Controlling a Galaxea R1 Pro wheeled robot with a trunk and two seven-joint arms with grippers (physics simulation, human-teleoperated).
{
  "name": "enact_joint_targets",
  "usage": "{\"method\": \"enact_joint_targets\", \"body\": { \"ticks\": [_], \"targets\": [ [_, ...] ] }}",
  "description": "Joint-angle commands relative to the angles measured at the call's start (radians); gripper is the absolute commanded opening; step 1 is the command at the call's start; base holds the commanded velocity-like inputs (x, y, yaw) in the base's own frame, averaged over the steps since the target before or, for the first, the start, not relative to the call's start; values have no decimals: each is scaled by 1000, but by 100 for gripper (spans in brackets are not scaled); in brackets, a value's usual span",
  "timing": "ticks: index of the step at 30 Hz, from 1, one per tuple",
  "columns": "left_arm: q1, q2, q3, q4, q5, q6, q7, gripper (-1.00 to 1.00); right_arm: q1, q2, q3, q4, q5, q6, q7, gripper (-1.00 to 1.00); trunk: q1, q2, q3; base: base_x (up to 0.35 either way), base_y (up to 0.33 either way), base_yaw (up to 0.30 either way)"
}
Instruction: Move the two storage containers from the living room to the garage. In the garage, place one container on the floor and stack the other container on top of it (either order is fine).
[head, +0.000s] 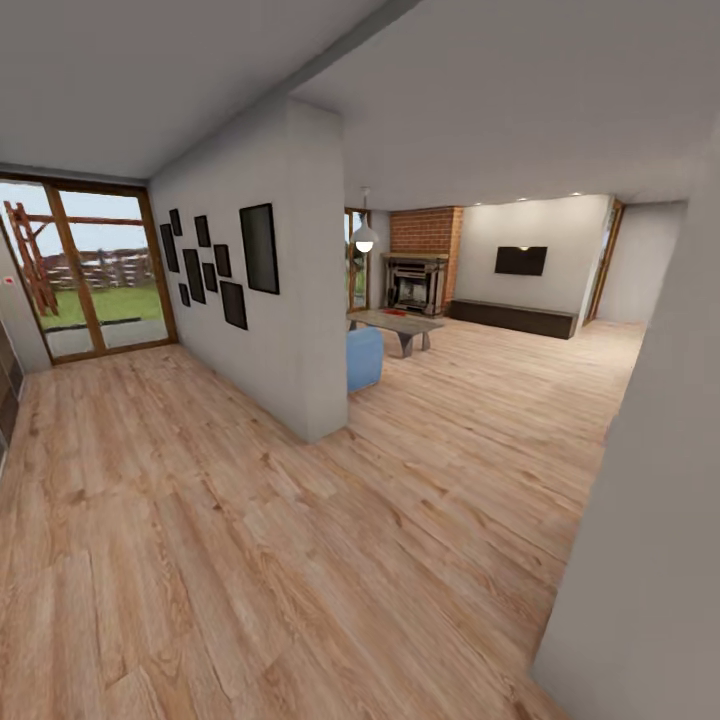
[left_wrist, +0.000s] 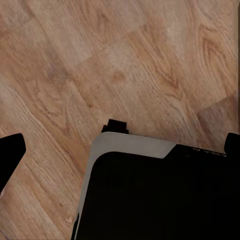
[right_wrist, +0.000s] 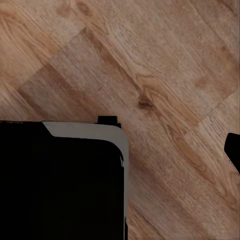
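You face the living room (head: 470, 330), ahead-right past the wall (head: 290, 300). No containers visible. Jaws' state: open.

Wall hides most of blue sofa (head: 364, 358) in the living room

A grey wall (head: 655, 520) at right cuts off the wood floor (head: 250, 560); the glass door (head: 85, 270) runs off the left edge. In both wrist views, dark fingertips (left_wrist: 11, 152) (right_wrist: 233, 150) are cropped at the edges.
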Motion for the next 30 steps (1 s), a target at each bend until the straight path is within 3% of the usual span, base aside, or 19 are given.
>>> {"method": "enact_joint_targets", "body": {
  "ticks": [1,30],
  "targets": [
    [-1,0,-9,0,8,-2,2,100,-2,1,9,3,-6,-5,-2,100,1,-1,-2,323,0,0],
    [0,0,-9,0,6,5,2,100,-2,-2,12,3,-1,-8,-2,100,1,-1,-2,323,0,0]
  ]
}}
